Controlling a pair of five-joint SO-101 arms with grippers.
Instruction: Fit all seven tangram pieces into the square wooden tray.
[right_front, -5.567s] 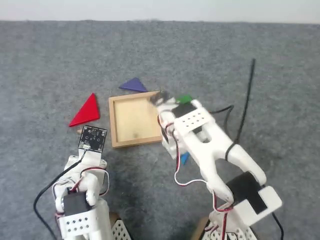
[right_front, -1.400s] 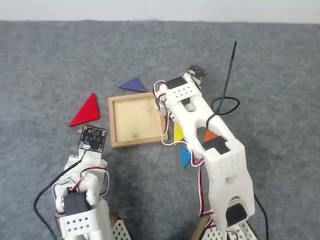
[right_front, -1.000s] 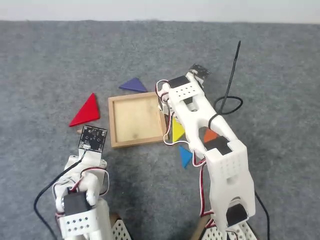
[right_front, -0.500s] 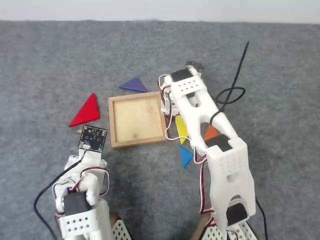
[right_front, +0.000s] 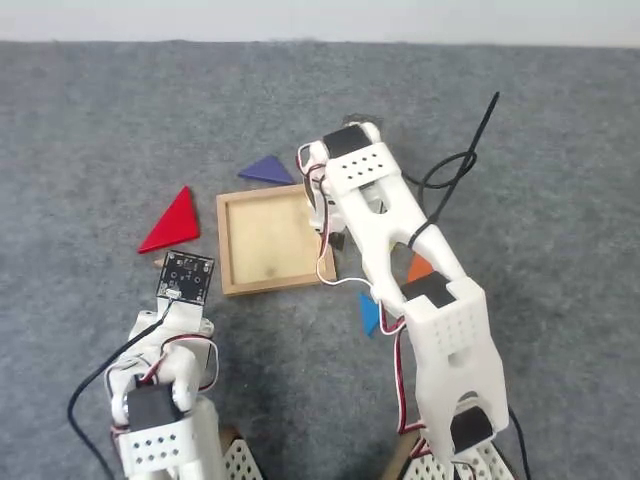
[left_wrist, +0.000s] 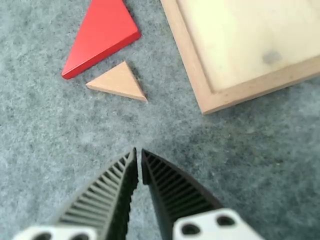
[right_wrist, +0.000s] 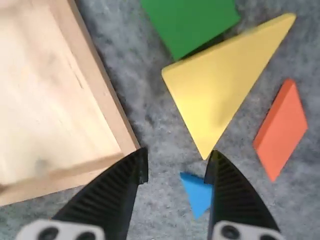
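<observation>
We are holding our left gripper (left_wrist: 138, 151) low over the carpet (right_front: 100, 120), its fingers pressed together with nothing between them. Ahead of it the tan triangle (left_wrist: 117, 82) is lying flat just beside the red triangle (left_wrist: 100, 35). Both are sitting outside the tray (left_wrist: 186, 60), off its left rim. From above, we are seeing our left arm (right_front: 160, 400) standing at the near edge of the carpet, short of the tray. The purple triangle (right_front: 268, 169) is resting just beyond the tray's far rim.

Our right arm (right_front: 400, 250) is hanging over the tray's right side. We are holding the right gripper (right_wrist: 177, 162) above the carpet by the tray's near right corner, fingers partly closed and gripping nothing. The yellow triangle (right_wrist: 220, 95) is pointing one tip close to a fingertip; we cannot tell whether they are touching. The blue triangle (right_wrist: 197, 192) is showing in the gap between the two fingers. The green piece (right_wrist: 192, 22) is lying right beside the yellow triangle, on its side away from the gripper. The orange piece (right_wrist: 280, 130) is sitting a little apart from the yellow triangle, on the side away from the tray. All four are lying on the carpet outside the tray.
</observation>
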